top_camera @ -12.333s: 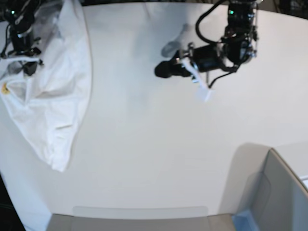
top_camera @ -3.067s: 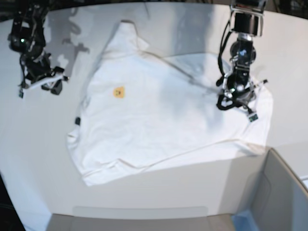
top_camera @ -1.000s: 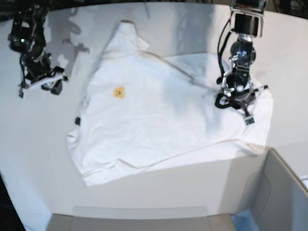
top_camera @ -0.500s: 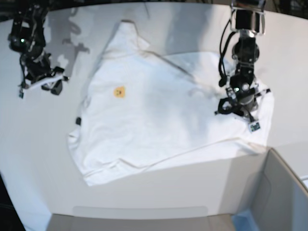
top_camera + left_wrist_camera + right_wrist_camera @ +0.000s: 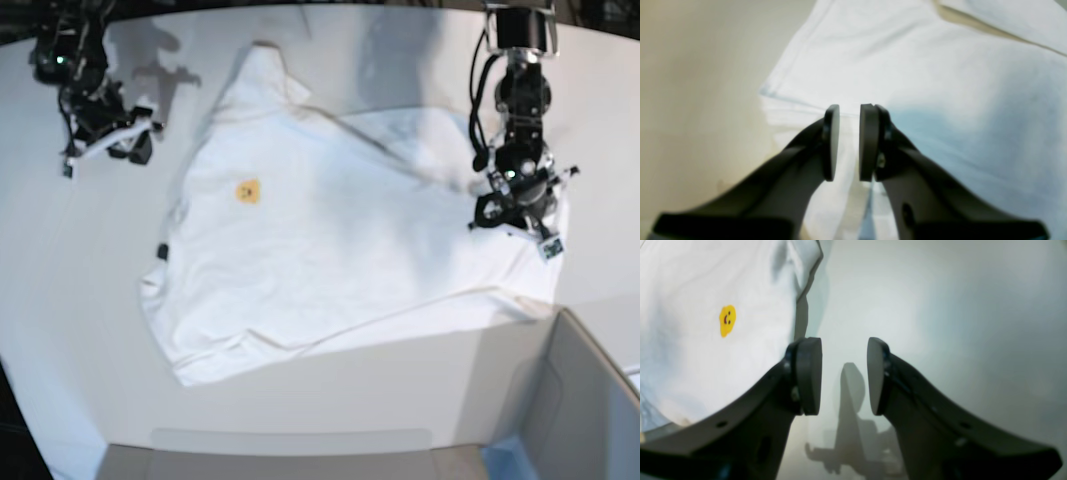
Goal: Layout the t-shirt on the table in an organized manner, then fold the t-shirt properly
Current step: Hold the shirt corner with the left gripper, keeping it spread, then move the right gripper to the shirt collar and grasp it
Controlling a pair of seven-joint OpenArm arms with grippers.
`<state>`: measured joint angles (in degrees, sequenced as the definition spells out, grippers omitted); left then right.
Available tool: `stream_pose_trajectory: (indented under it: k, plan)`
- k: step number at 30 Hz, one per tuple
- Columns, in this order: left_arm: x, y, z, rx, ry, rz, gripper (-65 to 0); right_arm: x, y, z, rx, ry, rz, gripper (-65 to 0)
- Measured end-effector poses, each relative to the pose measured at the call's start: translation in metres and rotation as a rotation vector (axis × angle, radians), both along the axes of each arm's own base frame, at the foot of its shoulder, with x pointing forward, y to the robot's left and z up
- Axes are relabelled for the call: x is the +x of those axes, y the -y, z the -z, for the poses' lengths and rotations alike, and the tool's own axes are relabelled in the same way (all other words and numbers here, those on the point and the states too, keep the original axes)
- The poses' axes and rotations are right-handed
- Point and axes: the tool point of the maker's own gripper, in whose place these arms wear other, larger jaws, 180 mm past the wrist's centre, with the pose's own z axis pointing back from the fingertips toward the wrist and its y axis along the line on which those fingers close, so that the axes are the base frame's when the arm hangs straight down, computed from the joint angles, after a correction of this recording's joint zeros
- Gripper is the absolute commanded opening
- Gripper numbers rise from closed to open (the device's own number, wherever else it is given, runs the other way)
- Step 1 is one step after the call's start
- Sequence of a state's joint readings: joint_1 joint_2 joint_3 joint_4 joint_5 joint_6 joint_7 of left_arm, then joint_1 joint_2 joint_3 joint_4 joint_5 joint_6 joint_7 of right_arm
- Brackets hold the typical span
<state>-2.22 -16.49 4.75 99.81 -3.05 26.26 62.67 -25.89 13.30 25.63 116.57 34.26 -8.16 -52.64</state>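
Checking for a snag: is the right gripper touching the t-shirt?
Apart. In the right wrist view the right gripper hangs open over bare table, with the t-shirt off to one side; the base view shows the same gap.

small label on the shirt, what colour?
The label on the t-shirt is yellow-orange with a smiley face; right wrist view shows it best.

Since a second ago the left gripper (image 5: 517,205) sits further toward the t-shirt (image 5: 330,230)'s right edge, its jaws now slightly parted. The right gripper (image 5: 112,140) is higher and nearer the shirt than before.
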Motion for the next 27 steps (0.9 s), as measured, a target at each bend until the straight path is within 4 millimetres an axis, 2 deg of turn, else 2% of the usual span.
stream_pose_trajectory:
  k: [2, 5, 9, 18, 21, 24, 27]
  plan:
    - [0.001, 0.016, 0.005, -0.013, -0.013, 0.044, -44.9, 0.000, -0.001, 0.000, 0.000, 0.002, -0.002, -42.0]
    - [0.002, 0.030, 0.017, -0.006, -0.042, 0.094, -43.8, 0.000, 0.000, 0.000, -0.001, -0.001, -0.003, -42.0]
    - [-0.011, 0.017, 0.052, 0.014, -0.152, 0.064, -43.8, -0.005, 0.001, 0.003, -0.006, -0.014, -0.004, -42.0]
    - [-0.010, -0.007, 0.052, 0.043, -0.125, 0.003, -44.0, -0.024, -0.005, 0.016, 0.007, -0.071, -0.012, -42.1]
    - [-0.011, -0.007, 0.052, 0.044, -0.128, 0.002, -48.7, -0.025, -0.025, 0.019, 0.025, -0.075, -0.088, -42.1]
    - [-0.011, -0.005, 0.053, 0.038, -0.129, 0.003, -57.5, -0.027, -0.058, 0.022, 0.053, -0.072, -0.216, -42.1]
    - [-0.011, -0.006, 0.053, 0.039, -0.130, 0.003, -58.3, -0.023, -0.086, 0.021, 0.094, -0.060, -0.284, -42.1]
